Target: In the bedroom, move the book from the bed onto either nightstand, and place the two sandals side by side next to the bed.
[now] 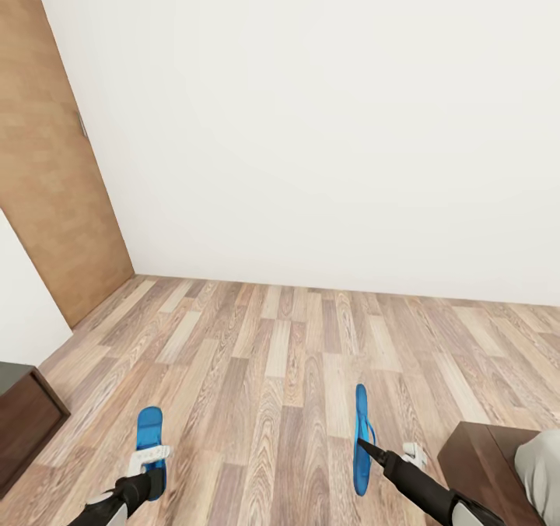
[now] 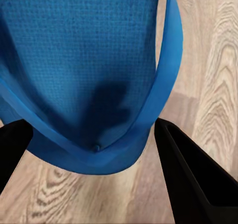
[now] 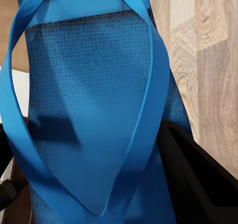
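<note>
left sandal (image 1: 148, 433) flat, right sandal (image 1: 362, 436) edge-up, both pointing wallward.

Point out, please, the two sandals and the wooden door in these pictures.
left sandal (image 1: 148, 428): head view, upper sole, above the left hand.
right sandal (image 1: 361, 411): head view, its thin upturned edge.
wooden door (image 1: 47, 160): head view, middle of the panel.
</note>
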